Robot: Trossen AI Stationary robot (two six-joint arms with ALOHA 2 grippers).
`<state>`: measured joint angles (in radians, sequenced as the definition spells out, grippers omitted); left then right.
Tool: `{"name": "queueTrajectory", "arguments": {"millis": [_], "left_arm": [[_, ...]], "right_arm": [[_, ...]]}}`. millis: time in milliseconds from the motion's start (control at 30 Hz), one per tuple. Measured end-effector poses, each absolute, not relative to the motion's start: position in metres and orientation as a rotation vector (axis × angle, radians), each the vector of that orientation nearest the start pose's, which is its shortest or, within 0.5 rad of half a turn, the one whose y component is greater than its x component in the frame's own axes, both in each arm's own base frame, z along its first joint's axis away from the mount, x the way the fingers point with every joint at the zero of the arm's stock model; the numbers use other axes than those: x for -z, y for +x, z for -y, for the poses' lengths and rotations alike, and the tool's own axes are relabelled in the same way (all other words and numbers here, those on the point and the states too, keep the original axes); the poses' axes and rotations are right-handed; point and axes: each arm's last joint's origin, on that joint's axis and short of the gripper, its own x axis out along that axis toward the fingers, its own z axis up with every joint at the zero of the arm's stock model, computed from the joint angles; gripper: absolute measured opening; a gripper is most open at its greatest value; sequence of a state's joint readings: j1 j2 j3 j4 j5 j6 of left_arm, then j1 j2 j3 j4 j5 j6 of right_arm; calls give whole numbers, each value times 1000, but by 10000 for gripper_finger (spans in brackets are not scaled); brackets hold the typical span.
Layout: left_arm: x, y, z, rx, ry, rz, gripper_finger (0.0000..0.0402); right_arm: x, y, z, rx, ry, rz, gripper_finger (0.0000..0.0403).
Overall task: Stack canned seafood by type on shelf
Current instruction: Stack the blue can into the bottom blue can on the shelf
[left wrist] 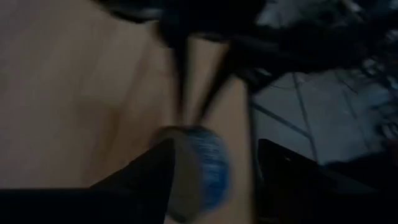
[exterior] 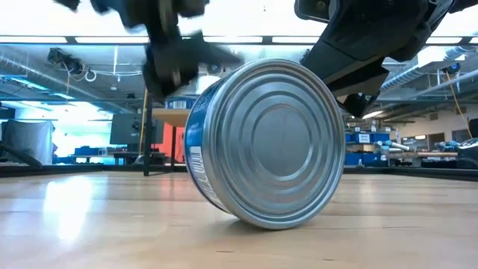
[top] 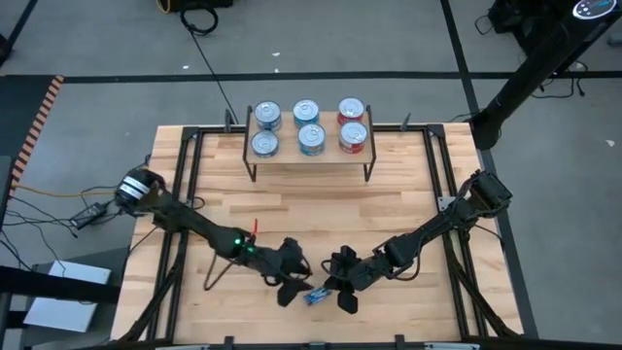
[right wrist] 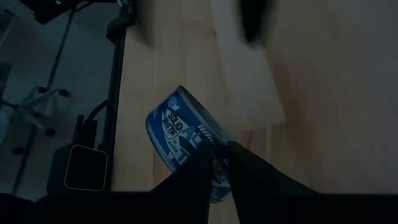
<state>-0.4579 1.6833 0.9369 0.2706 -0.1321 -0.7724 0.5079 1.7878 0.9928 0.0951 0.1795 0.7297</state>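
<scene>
We found the wide wooden surface (top: 408, 209) carrying everything, with the shelf (top: 310, 146) standing at the middle of its far edge and six tins already on the shelf's board: two dark blue ones at its left end, two teal in the middle and two red at the right. Both arms reached in toward the middle of the near edge, where a single blue-labelled can (top: 318, 296) lay apart from the rest. The left pincer (top: 292, 280) hung just beside the can with its fingers spread, one on either side of it in the wrist view, and we judged that it held nothing. The right pincer (top: 342, 292) sat against the can's other side, its two fingers nearly pressed together over the label and rim; we could not tell whether they truly pinched it. We judged the step in hand to be the handling of this stray can between the two arms, not yet its carry to the shelf. The next move called for a firm grip and for standing the can flat. The can rested tipped on its rim, its ribbed silver face (exterior: 278, 142) turned toward the near edge, so its short axis ran near level, front to back.
</scene>
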Motion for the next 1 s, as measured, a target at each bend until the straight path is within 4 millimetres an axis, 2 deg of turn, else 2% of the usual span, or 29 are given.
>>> {"name": "queueTrajectory", "arguments": {"millis": [167,300,400,667,1000], "left_arm": [[-234,318,168,92,-552,-677,253],[-251,326,179,-4,-461,-787,266],[-258,336,188,-54,-473,-841,276],[-252,365,217,-97,-543,-896,314],[-219,373,223,-222,-566,-1024,324]], "right_arm": [[-166,321,-173,-59,443,-745,68],[-165,320,-172,-58,429,-752,67],[-165,320,-172,-58,425,-753,67],[-165,320,-171,-50,423,-752,68],[-165,320,-171,-48,421,-753,69]]}}
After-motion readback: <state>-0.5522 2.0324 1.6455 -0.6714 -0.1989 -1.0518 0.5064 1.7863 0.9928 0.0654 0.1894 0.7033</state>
